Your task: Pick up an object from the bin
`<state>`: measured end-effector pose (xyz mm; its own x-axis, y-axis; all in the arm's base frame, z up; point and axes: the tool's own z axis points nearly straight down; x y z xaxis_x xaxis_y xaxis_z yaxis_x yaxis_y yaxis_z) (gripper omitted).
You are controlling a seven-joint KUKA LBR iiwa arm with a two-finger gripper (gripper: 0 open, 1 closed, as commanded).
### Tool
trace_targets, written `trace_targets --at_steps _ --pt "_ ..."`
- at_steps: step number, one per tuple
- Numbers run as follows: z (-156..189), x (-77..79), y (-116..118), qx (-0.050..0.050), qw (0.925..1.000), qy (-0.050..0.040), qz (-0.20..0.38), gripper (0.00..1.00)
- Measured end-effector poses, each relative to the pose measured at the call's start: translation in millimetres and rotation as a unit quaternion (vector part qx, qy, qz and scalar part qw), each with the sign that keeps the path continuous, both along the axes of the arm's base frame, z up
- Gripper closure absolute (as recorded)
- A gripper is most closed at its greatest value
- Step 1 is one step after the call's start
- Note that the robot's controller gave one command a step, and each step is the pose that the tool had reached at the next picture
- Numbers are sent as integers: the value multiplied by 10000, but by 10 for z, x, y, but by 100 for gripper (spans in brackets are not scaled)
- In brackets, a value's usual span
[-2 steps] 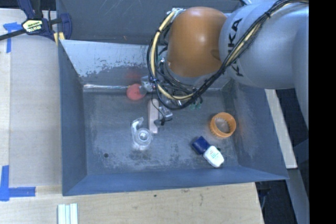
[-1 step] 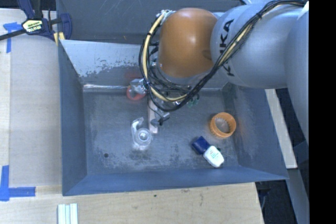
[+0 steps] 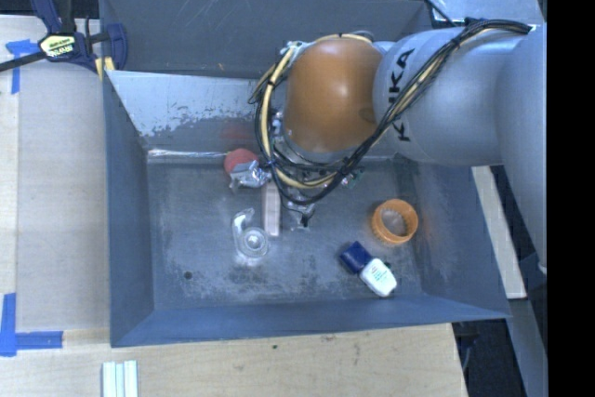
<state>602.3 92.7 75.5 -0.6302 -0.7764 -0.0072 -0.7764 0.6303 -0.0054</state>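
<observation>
Grey sheet-metal bin (image 3: 130, 200), scuffed and scratched across its flat floor, fills the middle of the scene, and the silver KUKA arm (image 3: 465, 98) leans into it from the camera's right. Its wrist carries a smooth orange-brown dome cover (image 3: 325, 93), looped round with black and yellow cables (image 3: 268, 121). Below that, the dark pincer (image 3: 299, 217) hangs low over the floor near the bin's middle. Whether the pincer is wide or narrow I cannot tell from where I stand, because the dome and cables hide most of it.

Closest to it is a pale beige straight stick (image 3: 271, 211), lying just beside the pincer on the camera's left, its length running from the back wall toward the front. Beyond the stick, and nearer the front wall, sits a clear plastic cup-like piece (image 3: 249, 240). Back from the pincer toward the rear wall, also to the left, lies a small red rounded lump (image 3: 238, 159) with a shiny silver metal bit (image 3: 247, 175) touching it. On the pincer's other side, well apart from it, rests an orange ring of tape (image 3: 395, 221). Nearer the front wall than that ring is a small blue-and-white block (image 3: 368, 271).
</observation>
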Motion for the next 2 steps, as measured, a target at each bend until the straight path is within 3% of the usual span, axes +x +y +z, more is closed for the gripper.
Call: trace_targets --at_steps 1,2 --pt "-28 -76 206 5 9984 -29 572 100" --pt "-27 -76 206 5 9984 -28 571 100"
